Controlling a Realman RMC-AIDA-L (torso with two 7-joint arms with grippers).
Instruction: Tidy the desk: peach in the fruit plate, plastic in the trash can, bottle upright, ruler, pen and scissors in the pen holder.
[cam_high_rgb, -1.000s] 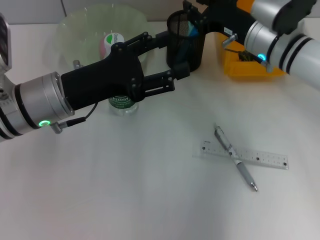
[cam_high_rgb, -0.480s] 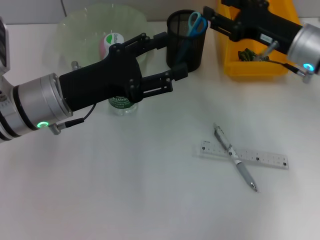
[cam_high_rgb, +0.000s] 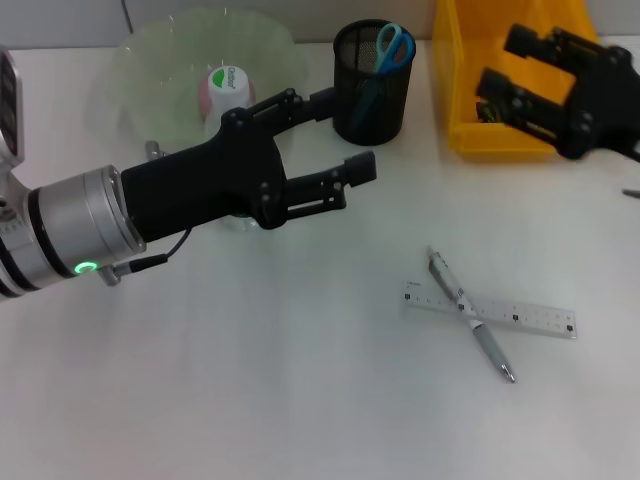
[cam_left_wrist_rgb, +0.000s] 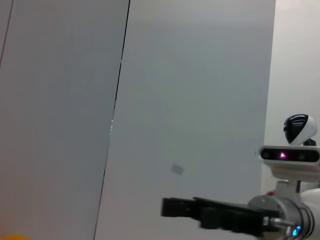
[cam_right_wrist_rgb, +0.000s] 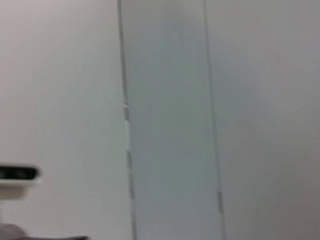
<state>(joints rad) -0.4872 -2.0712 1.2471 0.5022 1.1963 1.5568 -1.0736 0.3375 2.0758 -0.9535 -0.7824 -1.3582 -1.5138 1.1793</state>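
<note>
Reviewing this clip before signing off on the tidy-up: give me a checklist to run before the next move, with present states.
1. Scissors in the pen holder: ok.
2. Pen and ruler in the holder: not ok, both lie crossed on the desk.
3. Bottle upright: ok, though the left arm hides its base.
4. Left gripper empty: ok, open beside the holder.
5. Right gripper empty: ok, open over the yellow bin.
6. Peach in the fruit plate: cannot tell.

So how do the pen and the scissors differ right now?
The scissors stand handles-up inside the pen holder, already put away; the pen lies flat on the desk, crossing the ruler, not yet moved. The scissors have blue handles; the pen is silver. Both are free of any gripper.
</note>
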